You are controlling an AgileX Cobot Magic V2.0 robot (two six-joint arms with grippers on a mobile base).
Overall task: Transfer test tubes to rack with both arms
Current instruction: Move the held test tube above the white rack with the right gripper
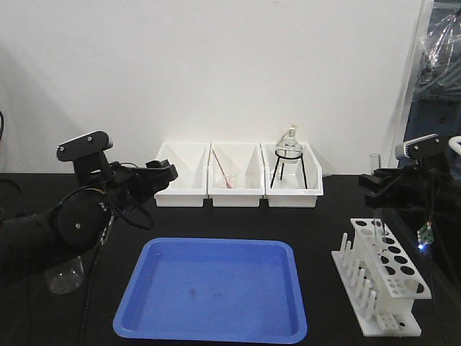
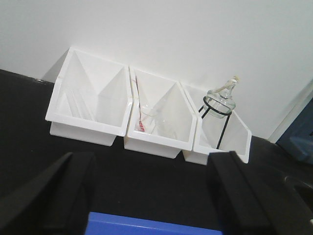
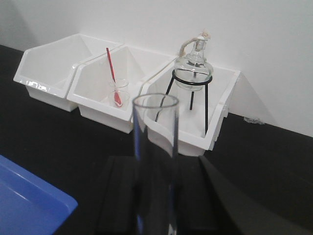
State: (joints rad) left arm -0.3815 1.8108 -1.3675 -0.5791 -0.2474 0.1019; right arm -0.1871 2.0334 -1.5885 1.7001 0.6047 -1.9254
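- The left arm (image 1: 72, 216) sits folded low over the bench (image 1: 238, 225); the left tool (image 1: 164, 175) is spread apart, empty, facing the bins (image 2: 58, 105).
- The right tool (image 1: 376, 184) is clamped on an upright tube (image 3: 155, 147) above the rack (image 1: 392, 272).

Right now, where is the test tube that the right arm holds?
In the front view the test tube stands upright at the right side, gripped by the right gripper, above the far end of the rack.
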